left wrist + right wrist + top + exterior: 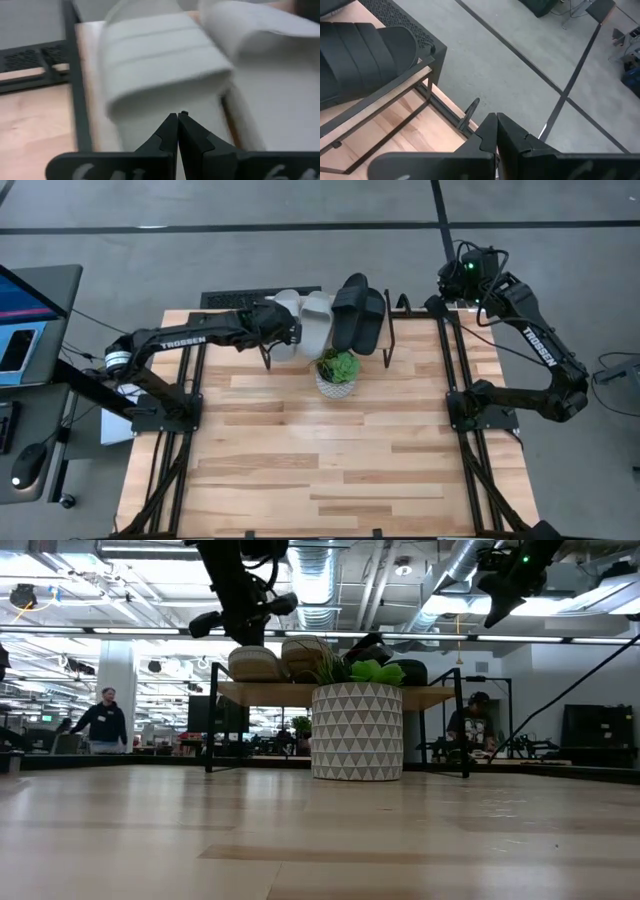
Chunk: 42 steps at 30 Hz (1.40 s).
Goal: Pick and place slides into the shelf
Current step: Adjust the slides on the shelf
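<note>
From above, the shelf [395, 330] stands along the far edge of the table [320, 470], with two light grey slides [303, 323] and two black slides [358, 313] lying side by side on it; a potted plant [337, 373] sits just in front of the shelf, and the rest of the table toward the near edge lies bare. The left gripper [291, 332] is closed and empty beside the grey pair at the shelf's left end, while the right gripper [437, 304] is closed and empty past the shelf's right end, off the table's corner. At table level the plant pot hides the shelf's middle, and the black slides [395, 665] barely show behind the leaves. The left wrist view shows the grey slides [165, 65], blurred, close ahead of its shut fingers [167, 135]. The right wrist view cuts off all but one black slide [362, 50] at the shelf's end.
</note>
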Motion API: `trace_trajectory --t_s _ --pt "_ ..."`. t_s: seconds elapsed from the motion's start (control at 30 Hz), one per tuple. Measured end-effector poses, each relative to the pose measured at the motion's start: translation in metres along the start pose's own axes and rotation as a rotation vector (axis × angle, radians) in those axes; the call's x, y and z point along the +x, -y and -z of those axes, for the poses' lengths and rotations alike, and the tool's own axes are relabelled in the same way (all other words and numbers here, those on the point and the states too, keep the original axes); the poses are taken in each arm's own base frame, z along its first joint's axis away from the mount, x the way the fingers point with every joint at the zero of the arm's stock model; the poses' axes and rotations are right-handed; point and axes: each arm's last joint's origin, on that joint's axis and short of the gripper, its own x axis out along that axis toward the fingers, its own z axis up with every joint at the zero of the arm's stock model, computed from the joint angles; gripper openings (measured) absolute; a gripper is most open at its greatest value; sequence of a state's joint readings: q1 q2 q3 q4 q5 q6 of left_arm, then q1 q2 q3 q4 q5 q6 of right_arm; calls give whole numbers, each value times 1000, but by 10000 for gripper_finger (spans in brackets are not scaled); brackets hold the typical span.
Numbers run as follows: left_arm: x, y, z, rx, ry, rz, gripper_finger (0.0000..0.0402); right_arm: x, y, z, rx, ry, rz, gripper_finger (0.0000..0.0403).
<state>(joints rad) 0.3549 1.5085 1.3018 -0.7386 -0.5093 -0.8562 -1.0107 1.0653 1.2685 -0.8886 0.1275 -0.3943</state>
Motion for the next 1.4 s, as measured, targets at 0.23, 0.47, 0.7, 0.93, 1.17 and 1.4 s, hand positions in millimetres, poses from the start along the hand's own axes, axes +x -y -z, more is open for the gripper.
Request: trace_trajectory --t_s 0.23,0.47,0.7,0.93,1.17,1.4 --pt "9 -4 -1 8 -10 -46 0 0 0 0 -2 0 0 0" --pt "20 -2 3 28 -22 -79 0 0 0 0 -7 3 2 0" --pt "18 -8 5 38 3 -173 0 0 1 -1 -6 12 6 0" --pt "16 -13 9 50 16 -252 0 0 1 -1 -8 12 6 0" --pt "12 -14 15 65 13 -288 0 0 0 -1 -23 11 6 0" --pt "9 -15 13 53 34 -299 0 0 0 -1 -23 11 6 0"
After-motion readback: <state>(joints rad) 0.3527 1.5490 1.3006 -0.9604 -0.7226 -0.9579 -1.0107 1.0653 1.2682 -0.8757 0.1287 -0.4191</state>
